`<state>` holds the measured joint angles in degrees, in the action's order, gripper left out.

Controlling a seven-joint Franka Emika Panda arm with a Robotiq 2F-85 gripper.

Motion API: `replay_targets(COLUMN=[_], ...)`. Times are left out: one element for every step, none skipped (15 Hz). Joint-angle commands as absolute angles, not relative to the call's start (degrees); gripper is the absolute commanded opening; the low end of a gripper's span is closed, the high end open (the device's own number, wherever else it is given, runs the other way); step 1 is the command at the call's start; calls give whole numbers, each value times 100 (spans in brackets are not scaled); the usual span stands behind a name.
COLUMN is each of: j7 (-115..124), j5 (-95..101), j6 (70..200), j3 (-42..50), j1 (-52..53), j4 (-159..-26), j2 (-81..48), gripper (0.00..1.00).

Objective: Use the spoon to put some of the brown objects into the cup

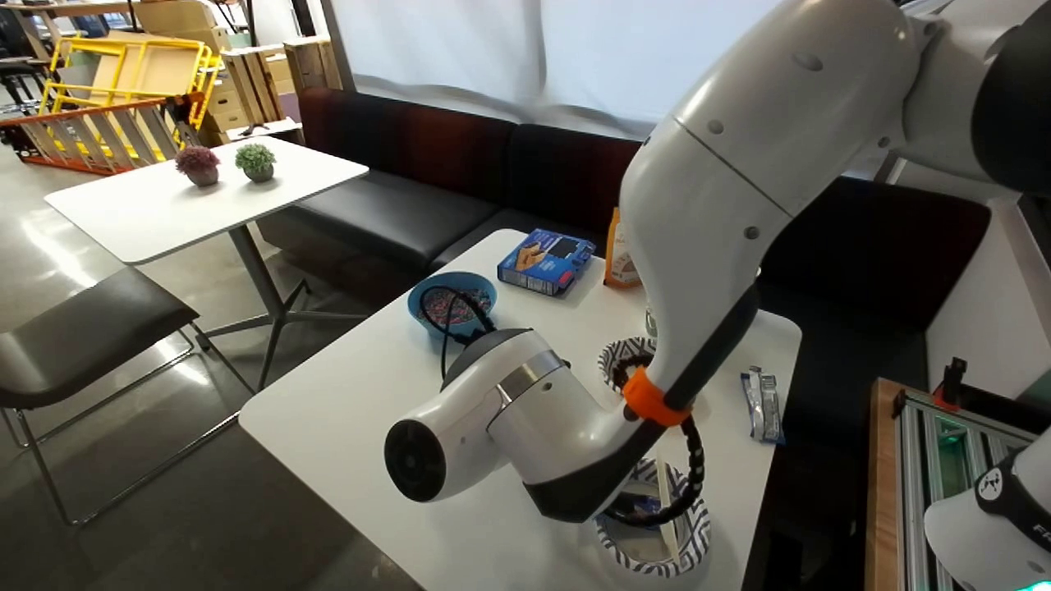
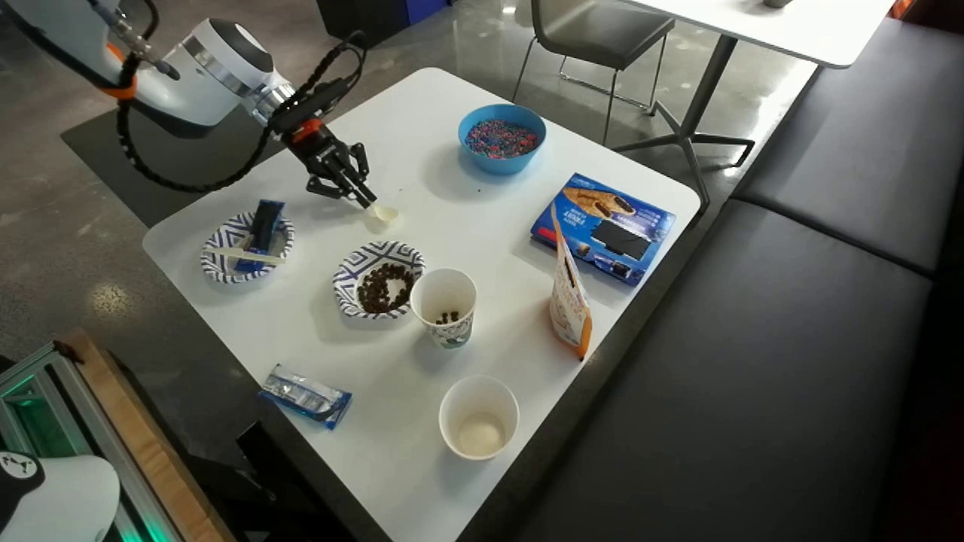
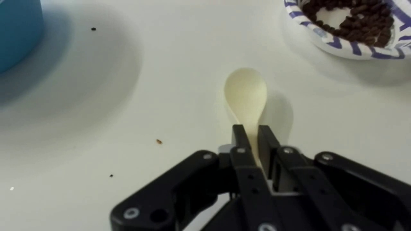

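A black gripper (image 3: 251,128) clamps an oval-headed cream spoon (image 3: 247,96); open white tabletop (image 3: 192,48) separates it from the round blue-patterned bowl's rim (image 3: 336,43).

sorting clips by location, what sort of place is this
Likely an office or lab break area: a long padded bench, a pedestal table and, past it, a ladder suggest a workplace rather than a home.

Bright glare streaks the floor (image 1: 61,258) at the left of an exterior view. In the wrist view, a broad, soft-edged shadow lies beside the blue bowl (image 3: 19,35), upper left; a smaller one falls right of the spoon (image 3: 245,89), near centre.
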<state>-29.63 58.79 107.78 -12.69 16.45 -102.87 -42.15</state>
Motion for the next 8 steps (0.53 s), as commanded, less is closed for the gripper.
replay_targets(j7=[-2983, -2981, -2953, -2917, -2850, -2802, -2745, -2656], j5=[5555, 5392, 5183, 5027, 4854, 4707, 4590, 4524], j6=[10924, 10982, 11174, 11403, 11757, 12119, 12505, 12864], j3=[-1463, -1508, -1559, -1581, -1586, -1563, -1520, -1456], j1=[1333, 1229, 1075, 956, 808, 691, 584, 494], j4=[-11071, -11250, -11484, -11708, -11984, -12262, -12569, -12872], j2=[-3476, -3307, -3113, -2932, -2745, -2560, -2357, -2166], gripper=[3, 3, 3, 3, 3, 3, 3, 3])
